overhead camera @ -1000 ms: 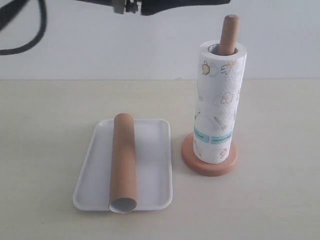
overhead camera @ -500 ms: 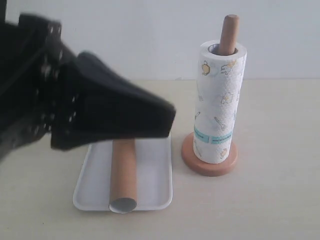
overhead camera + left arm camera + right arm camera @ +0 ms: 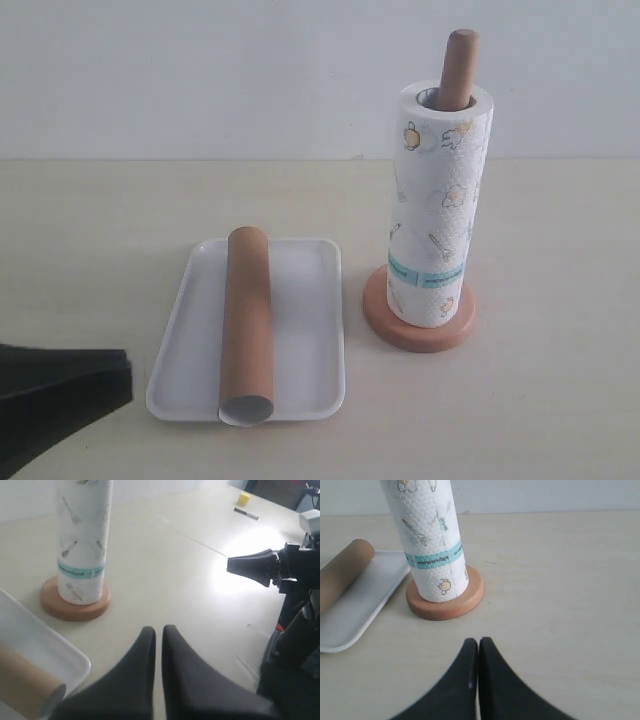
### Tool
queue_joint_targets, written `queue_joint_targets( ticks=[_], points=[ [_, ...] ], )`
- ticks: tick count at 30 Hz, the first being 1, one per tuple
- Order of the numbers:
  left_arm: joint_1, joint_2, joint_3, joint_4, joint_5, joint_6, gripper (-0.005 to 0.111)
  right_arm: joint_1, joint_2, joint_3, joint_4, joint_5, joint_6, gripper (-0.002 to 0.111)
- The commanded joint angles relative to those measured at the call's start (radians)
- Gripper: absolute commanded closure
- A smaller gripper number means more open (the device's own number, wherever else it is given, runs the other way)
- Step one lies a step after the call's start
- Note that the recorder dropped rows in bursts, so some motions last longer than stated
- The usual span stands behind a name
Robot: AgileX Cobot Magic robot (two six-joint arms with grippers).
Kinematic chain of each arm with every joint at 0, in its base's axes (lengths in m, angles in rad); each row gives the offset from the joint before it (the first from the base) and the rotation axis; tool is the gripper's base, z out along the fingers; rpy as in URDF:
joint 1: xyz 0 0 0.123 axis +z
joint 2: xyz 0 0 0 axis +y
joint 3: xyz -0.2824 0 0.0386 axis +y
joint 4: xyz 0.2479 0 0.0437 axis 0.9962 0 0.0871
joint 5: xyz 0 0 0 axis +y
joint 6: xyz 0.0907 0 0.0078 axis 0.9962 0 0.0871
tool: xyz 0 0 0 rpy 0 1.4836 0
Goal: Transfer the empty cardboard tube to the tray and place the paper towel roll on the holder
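The empty cardboard tube [image 3: 247,320] lies lengthwise in the white tray [image 3: 305,330], its open end over the near rim. The paper towel roll [image 3: 440,210] stands upright on the holder [image 3: 417,325], whose post tip [image 3: 460,60] sticks out of the roll's top. My left gripper [image 3: 158,629] is shut and empty above bare table, near the tray [image 3: 45,645] corner and tube [image 3: 25,687] end; it shows as a black shape [image 3: 60,390] in the exterior view's bottom left corner. My right gripper [image 3: 478,641] is shut and empty, short of the holder [image 3: 447,605] base and roll [image 3: 427,540].
The beige table runs to a pale wall behind. In the left wrist view the other arm's black body [image 3: 300,630] stands at the table's side, and a small yellow block [image 3: 243,499] and a dark pen [image 3: 246,513] lie far off.
The black left arm filled the exterior view's left half a moment ago and has now dropped to the bottom left corner. Tube, tray, roll and holder have not moved.
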Motion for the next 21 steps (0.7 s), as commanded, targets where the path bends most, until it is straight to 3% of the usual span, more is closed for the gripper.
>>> queue_joint_targets(
  ticks=[1,8,14,16,21],
  points=[
    [0.002,-0.177,0.105,-0.079,0.060,0.050,0.103,-0.004,-0.004,-0.001,-0.006,0.001,-0.003,0.108],
    [0.002,-0.423,0.256,-0.081,0.084,0.050,0.103,-0.004,-0.004,-0.001,-0.006,0.001,-0.003,0.108],
    [0.002,-0.539,0.266,-0.066,0.094,0.050,0.103,-0.004,-0.004,-0.001,-0.006,0.001,-0.003,0.108],
    [0.002,-0.559,0.266,-0.066,0.154,0.065,0.103,-0.004,-0.004,-0.001,-0.006,0.001,-0.003,0.108],
    [0.002,-0.572,0.266,-0.068,0.448,0.072,0.103,-0.004,-0.004,-0.001,-0.006,0.001,-0.003,0.108]
  ],
)
